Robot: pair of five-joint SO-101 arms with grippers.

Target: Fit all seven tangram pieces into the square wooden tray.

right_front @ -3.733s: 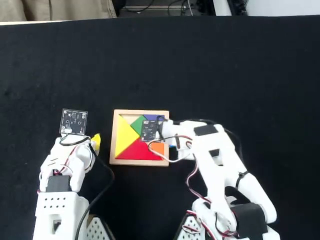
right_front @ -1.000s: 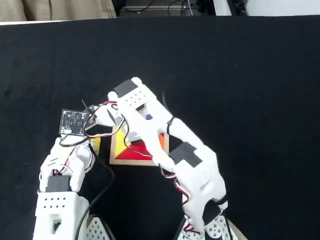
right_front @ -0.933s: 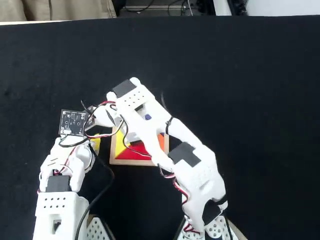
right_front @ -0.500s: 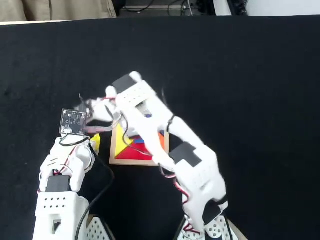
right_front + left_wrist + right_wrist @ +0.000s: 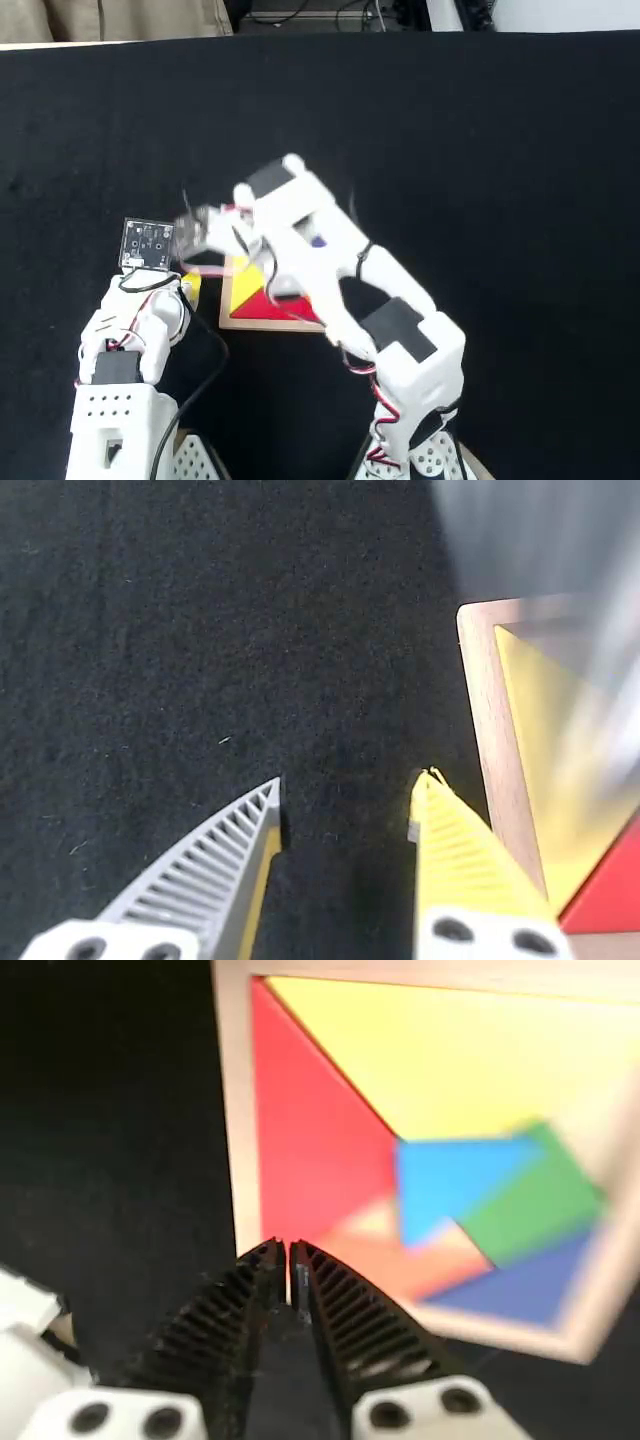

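The square wooden tray (image 5: 226, 300) lies between the arms, and my right arm covers most of it in the high view. The right wrist view shows its rim (image 5: 234, 1110) around a red triangle (image 5: 310, 1150), a yellow triangle (image 5: 450, 1060), a blue piece (image 5: 450, 1185), a green piece (image 5: 535, 1200), an orange piece (image 5: 400, 1250) and a purple piece (image 5: 530, 1275). My right gripper (image 5: 286, 1252) is shut on nothing, above the tray's edge, blurred in the high view (image 5: 197, 226). My left gripper (image 5: 345, 790) stands open over the cloth, just beside the tray's corner (image 5: 476, 680).
Black cloth covers the whole table (image 5: 480, 150). The right arm's links (image 5: 330, 270) stretch across the tray toward the left arm's wrist camera board (image 5: 148, 245). A bit of the left arm's white body (image 5: 22, 1335) lies close beside the right gripper.
The right arm swung from the tray's right side across it to its far-left corner, then drew back a little to the right. The left arm has stayed still.
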